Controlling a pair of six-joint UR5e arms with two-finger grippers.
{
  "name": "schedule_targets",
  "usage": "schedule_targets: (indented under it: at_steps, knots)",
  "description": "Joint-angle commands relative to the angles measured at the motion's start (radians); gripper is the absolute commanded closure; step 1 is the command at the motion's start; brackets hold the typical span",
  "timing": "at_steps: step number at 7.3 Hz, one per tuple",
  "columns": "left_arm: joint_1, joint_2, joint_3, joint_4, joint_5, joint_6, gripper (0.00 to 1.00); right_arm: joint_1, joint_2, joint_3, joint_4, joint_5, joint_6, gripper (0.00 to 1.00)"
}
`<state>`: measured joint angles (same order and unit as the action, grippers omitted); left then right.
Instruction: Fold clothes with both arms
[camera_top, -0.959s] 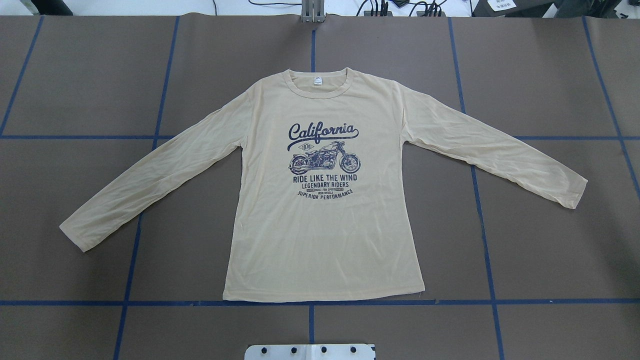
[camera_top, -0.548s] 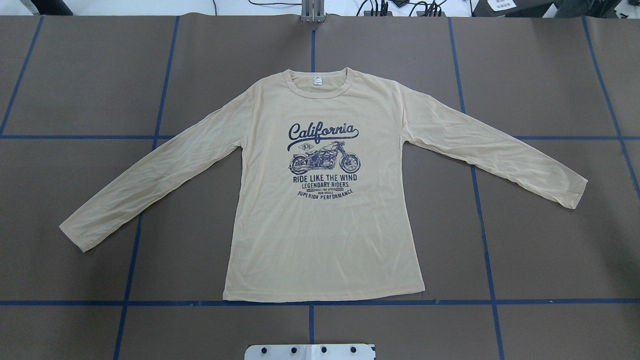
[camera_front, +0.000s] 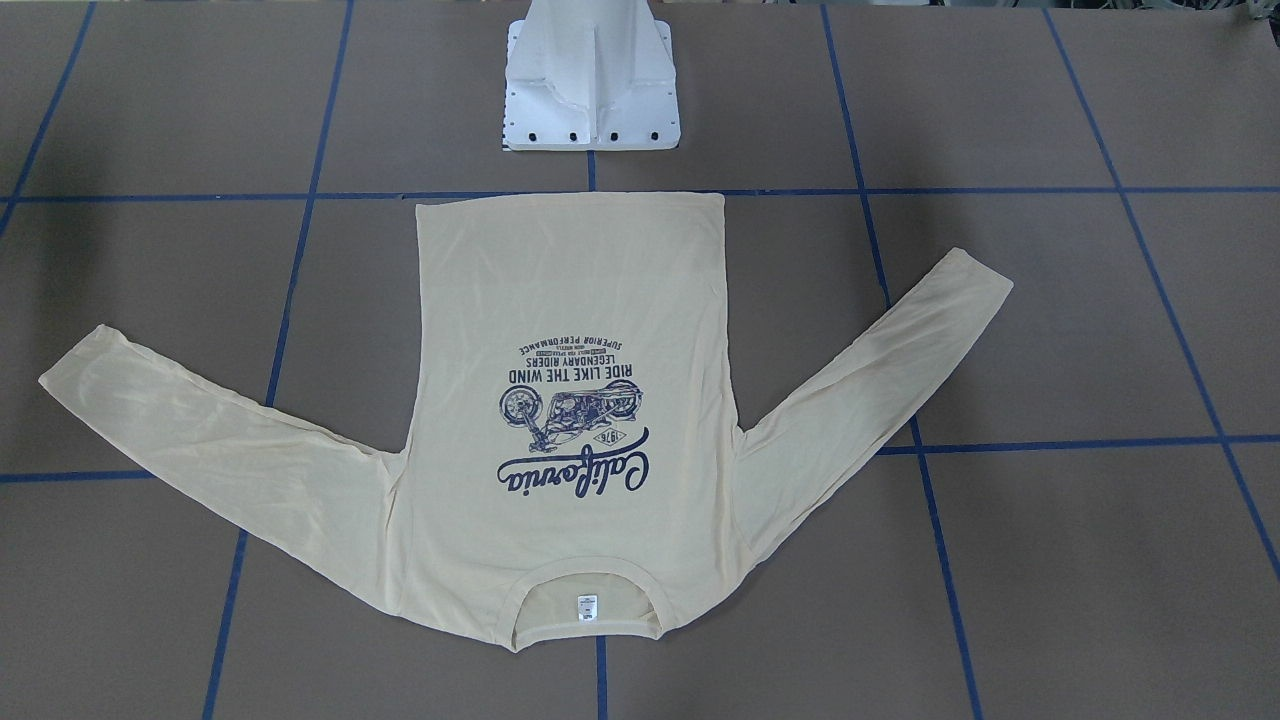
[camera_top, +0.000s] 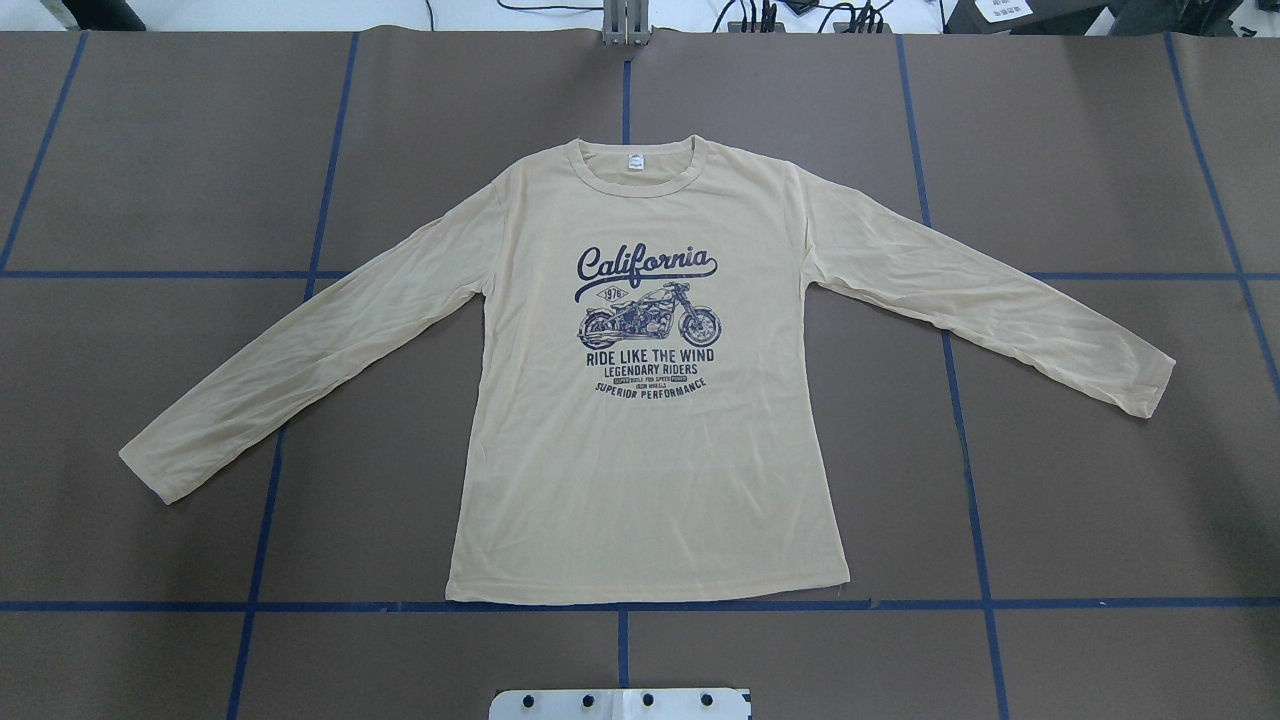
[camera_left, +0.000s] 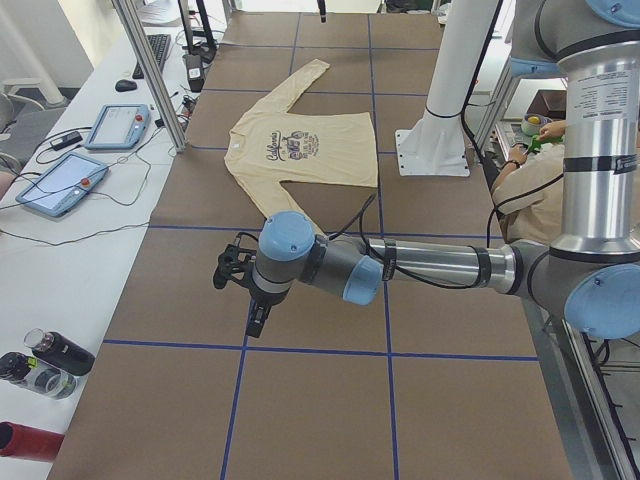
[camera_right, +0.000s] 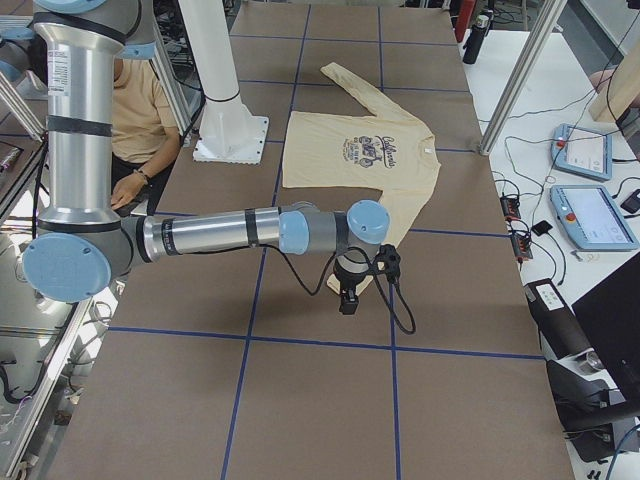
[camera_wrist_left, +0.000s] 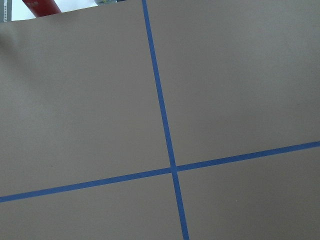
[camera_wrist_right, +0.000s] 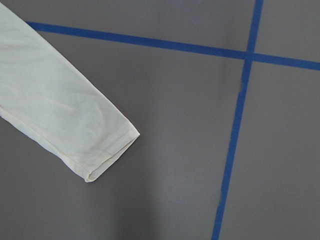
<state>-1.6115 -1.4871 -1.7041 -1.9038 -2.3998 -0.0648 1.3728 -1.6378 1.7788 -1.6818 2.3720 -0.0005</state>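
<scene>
The clothes are one cream long-sleeved T-shirt (camera_top: 640, 470) with a navy "California" motorcycle print. It lies flat and face up mid-table, sleeves spread, collar (camera_front: 585, 583) away from the robot. It also appears in both side views (camera_left: 310, 165) (camera_right: 350, 170). My left gripper (camera_left: 232, 272) hovers over bare table well off the left sleeve; I cannot tell whether it is open or shut. My right gripper (camera_right: 384, 262) hangs beside the right sleeve's end, state also unclear. The right wrist view looks down on that sleeve cuff (camera_wrist_right: 95, 145). No fingers show in either wrist view.
Brown table covering with a blue tape grid (camera_top: 625, 605). The white pedestal base (camera_front: 590, 95) stands just behind the shirt's hem. Teach pendants (camera_left: 115, 125), cables and bottles (camera_left: 60, 352) line the far table edge. A person (camera_right: 140, 110) sits behind the robot.
</scene>
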Motion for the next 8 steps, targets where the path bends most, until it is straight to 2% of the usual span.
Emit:
schedule_targets:
  at_steps: [1,3,4,5,7,8]
  knots:
    - [0.008,0.033,0.006,-0.099,-0.099,-0.004,0.00,-0.079,0.035,-0.044,0.074,0.012,0.125,0.00]
    - [0.028,0.037,0.012,-0.110,-0.114,-0.023,0.00,-0.147,0.039,-0.218,0.448,0.010,0.442,0.01]
    - [0.033,0.037,0.012,-0.109,-0.104,-0.027,0.00,-0.174,0.039,-0.266,0.564,0.006,0.576,0.02]
    - [0.033,0.037,0.011,-0.109,-0.113,-0.039,0.00,-0.208,0.041,-0.286,0.602,0.001,0.667,0.04]
    - [0.033,0.033,0.005,-0.110,-0.116,-0.113,0.00,-0.219,0.064,-0.305,0.600,-0.004,0.675,0.10]
    - [0.033,0.033,0.003,-0.110,-0.116,-0.119,0.00,-0.222,0.116,-0.344,0.599,-0.002,0.677,0.10]
